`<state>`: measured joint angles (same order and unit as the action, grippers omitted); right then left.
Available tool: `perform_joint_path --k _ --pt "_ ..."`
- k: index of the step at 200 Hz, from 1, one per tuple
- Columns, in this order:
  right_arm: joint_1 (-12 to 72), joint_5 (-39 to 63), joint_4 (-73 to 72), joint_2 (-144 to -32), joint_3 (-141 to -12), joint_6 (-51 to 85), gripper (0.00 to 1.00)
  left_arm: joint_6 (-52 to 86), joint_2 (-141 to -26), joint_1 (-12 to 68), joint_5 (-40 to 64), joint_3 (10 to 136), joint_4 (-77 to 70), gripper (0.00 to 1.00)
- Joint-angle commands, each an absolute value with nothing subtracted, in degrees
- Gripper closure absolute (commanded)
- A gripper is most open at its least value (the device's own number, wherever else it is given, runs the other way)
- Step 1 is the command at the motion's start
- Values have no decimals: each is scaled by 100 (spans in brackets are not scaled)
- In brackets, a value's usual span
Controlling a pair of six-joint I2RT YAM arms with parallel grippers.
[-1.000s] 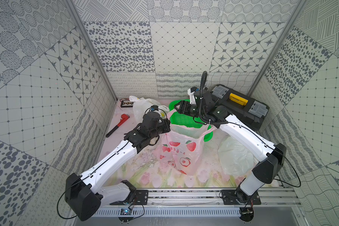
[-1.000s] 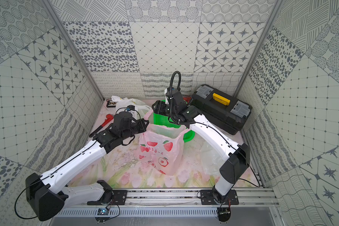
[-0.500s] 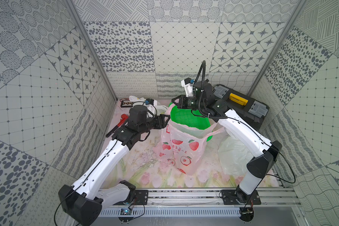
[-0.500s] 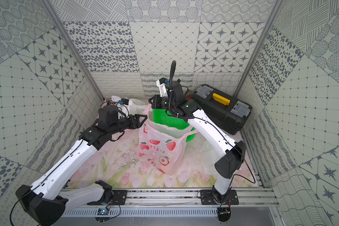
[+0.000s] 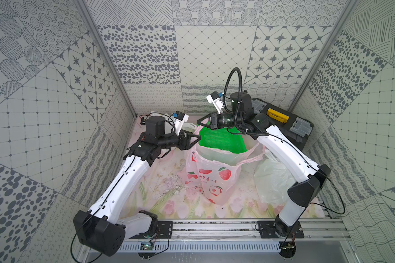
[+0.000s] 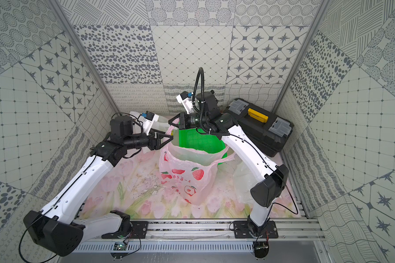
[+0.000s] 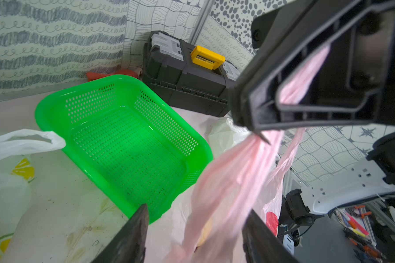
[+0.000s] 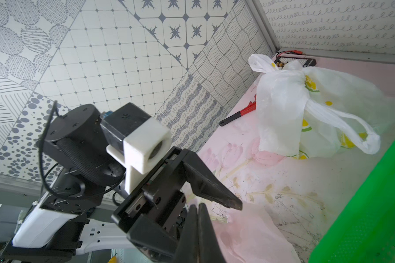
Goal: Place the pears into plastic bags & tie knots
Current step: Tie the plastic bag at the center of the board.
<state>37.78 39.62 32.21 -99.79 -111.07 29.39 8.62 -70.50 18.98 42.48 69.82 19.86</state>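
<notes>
Left of the basket point(image 7: 84, 84) lies a white bag point(image 8: 306, 102) with lemon prints, its handles already knotted.

Nearer, at the basket's left front corner, the left gripper point(image 5: 196, 140) stands with its jaws partly apart. A strip of pink film runs between them, but they are not closed on it.

In front of the basket stands the pink bag point(image 5: 212, 180), its mouth gaping and strawberry prints on its near face. The film is thin, soft and crinkly. It is likely light in itself but loaded low by fruit, so it should sag and swing rather than hold a shape. A yellowish lump point(image 7: 204, 230) shows through the film low down, probably a pear, though the view is blurred there. The best hold is the bunched handle point(image 7: 244, 164), where the gathered layers give the pads something to bite on. A single flat layer would likely slip or tear.

Above the basket's left end, the right gripper point(image 5: 198, 123) is pinched tight on that handle and draws it up taut.

Right of the basket, a loose white bag point(image 5: 271, 180) lies slack on the mat.
</notes>
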Motion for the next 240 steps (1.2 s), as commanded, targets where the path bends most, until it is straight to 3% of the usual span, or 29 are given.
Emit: perform_joint_path --k 1,10,28,35,69,98,125,150,203,240 --pt "3755 4421 2788 -9991 -11179 3080 97 758 -7433 1853 5549 7071 995 47" --pt "3749 4446 2769 -10004 -11183 3109 96 887 -7507 1902 5596 7054 846 56" --pt "3687 4341 2842 -10004 -11223 3126 82 990 -7559 1960 5391 7001 771 91" --pt "3616 4287 2876 -9945 -11214 3146 78 984 -7544 1951 5155 6996 876 100" --pt "2775 3682 2990 -8987 -10477 3110 47 1107 -7660 1828 3683 7266 1947 100" --pt "1823 2794 2746 -7709 -8857 3168 35 1629 -7825 1620 2583 7330 2544 100" --pt "1044 2206 2514 -6535 -7261 3311 32 2204 -7680 1311 2277 6961 2407 100" --pt "1052 2098 2629 -5964 -6466 3206 30 2409 -7648 1293 2373 6909 2277 100" --pt "2128 1602 1281 -4945 -4944 3414 24 2494 -7485 1288 2224 6814 2338 100" --pt "2469 1469 957 -4916 -4337 3105 23 2487 -7376 1290 2138 6733 2382 100"
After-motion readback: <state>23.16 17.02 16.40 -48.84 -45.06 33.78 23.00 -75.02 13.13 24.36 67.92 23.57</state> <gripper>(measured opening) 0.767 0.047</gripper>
